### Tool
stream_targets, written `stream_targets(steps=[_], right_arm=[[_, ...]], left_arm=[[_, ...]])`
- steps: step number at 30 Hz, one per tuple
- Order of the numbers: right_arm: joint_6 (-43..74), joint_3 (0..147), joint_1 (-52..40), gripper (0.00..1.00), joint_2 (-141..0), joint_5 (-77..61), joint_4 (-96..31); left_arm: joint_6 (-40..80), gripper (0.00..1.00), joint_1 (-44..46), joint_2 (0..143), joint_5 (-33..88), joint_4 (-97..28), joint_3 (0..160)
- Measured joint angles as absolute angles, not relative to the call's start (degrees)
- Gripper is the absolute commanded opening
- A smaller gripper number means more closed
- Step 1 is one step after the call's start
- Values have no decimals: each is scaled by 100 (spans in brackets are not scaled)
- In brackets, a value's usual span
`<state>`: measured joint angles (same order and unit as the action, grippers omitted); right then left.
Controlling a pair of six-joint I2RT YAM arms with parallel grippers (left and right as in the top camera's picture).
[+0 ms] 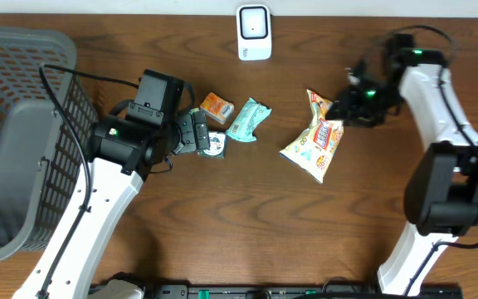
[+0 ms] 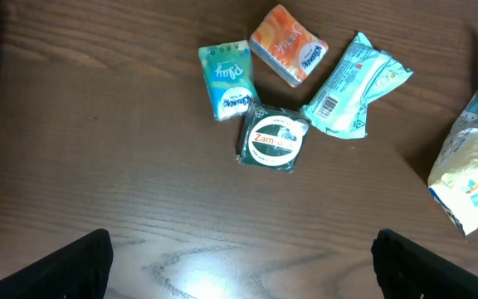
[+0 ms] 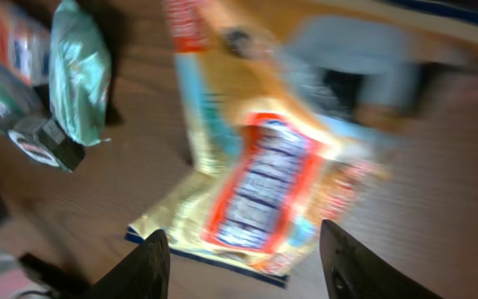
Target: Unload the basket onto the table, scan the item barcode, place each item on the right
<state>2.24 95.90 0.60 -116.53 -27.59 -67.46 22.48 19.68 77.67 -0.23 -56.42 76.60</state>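
Trouble can come first from the snack bag [image 1: 315, 137] itself. It lies flat on the table [image 1: 363, 232], below the scanner [image 1: 254, 31] and to its right, well apart from it. Its printed front faces up, and I see no barcode on that face. The right gripper [image 1: 348, 105] hovers just beside the bag corner that points toward the scanner. In the blurred wrist view its fingers [image 3: 152, 266] stand apart and grasp nothing. A pinch on that thin corner alone may let the bag hang, turn or slip, I judge, so that the code faces away from the scanner.

The left gripper [image 2: 241, 237] is wide open and empty, below the scanner and to its left. It hangs over the small things there: an orange pack [image 2: 287, 45], a teal packet [image 2: 355, 85] and a square dark green packet. If it comes down carelessly, it may push them.

Between the scanner and the bag the wood is bare, so the path looks free. The basket [image 1: 23, 124] stands far to the scanner's left, out of the way.
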Motion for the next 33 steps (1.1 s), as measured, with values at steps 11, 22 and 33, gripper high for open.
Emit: stream_targets(steps=[11, 22, 33], right_arm=[[1232, 9765, -1656, 89, -11653, -246, -6573], [2163, 9244, -2860, 87, -11640, 2016, -5916], [2576, 7828, -2797, 9, -11640, 2552, -4925]], left_arm=[[2248, 98, 1970, 7767, -21, -5645, 7660], [2248, 98, 1968, 7767, -23, -5642, 7660], [2248, 98, 1970, 7767, -21, -5645, 7660]])
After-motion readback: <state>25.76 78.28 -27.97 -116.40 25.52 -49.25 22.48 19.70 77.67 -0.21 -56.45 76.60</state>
